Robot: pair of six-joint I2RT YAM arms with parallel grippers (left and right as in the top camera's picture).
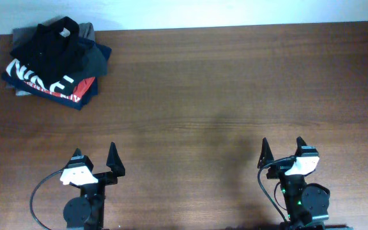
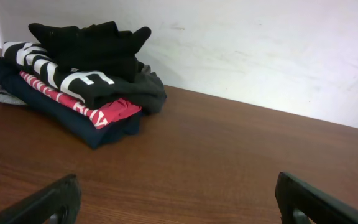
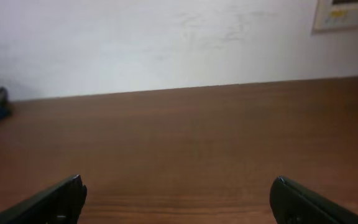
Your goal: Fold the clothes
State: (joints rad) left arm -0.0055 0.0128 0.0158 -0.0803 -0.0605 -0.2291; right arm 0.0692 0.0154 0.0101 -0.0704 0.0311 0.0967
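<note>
1. The left gripper (image 1: 94, 150) and right gripper (image 1: 282, 142) are gaping wide, holding nothing.
2. The black top (image 1: 53, 35) is lying atop the NIKE shirt (image 1: 43, 80), far left; pinching too deep is probably risking dragging both along.

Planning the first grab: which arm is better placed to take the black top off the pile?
Left: the left pincer, open, is nearer the pile, the black top in its camera's view; the right pincer stands farther off.

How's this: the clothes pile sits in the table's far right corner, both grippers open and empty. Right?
No: the clothes pile sits in the table's far left corner, as the overhead view shows. Left gripper and right gripper are open and empty.
</note>
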